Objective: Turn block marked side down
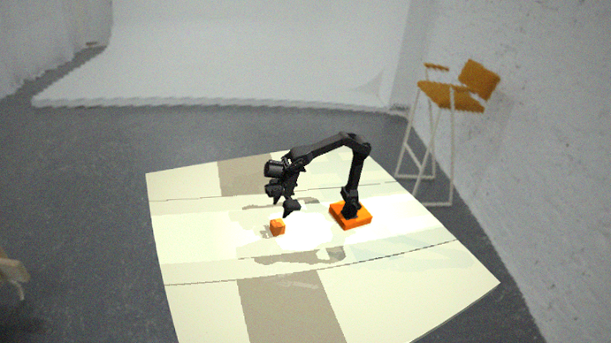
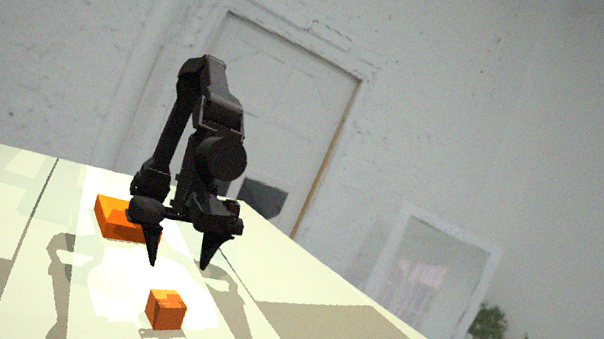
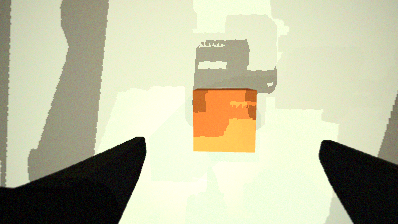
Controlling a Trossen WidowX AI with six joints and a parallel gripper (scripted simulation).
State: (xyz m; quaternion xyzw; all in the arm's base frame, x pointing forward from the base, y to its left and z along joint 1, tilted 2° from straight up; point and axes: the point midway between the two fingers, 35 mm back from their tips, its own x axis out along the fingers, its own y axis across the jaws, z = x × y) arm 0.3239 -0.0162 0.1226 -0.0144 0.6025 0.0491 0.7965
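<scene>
The bench (image 1: 199, 272) carries 1 arm on an orange base plate (image 1: 363, 220). The pincer (image 2: 178, 260) hangs above the bench, spread wide, holding and touching nothing. The block (image 2: 165, 310) rests on the bench just below and ahead. It appears rigid, light and smooth-sided; 2 opposite flat faces offer the soundest hold.

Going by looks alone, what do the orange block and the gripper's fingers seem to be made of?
The orange block looks like matte plastic or painted wood: flat, even colour, sharp edges, no gloss or grain; which of the two is unclear. The fingers of the open gripper look like dull black moulded plastic or coated metal: uniformly dark, tapering to points, without highlights.
</scene>
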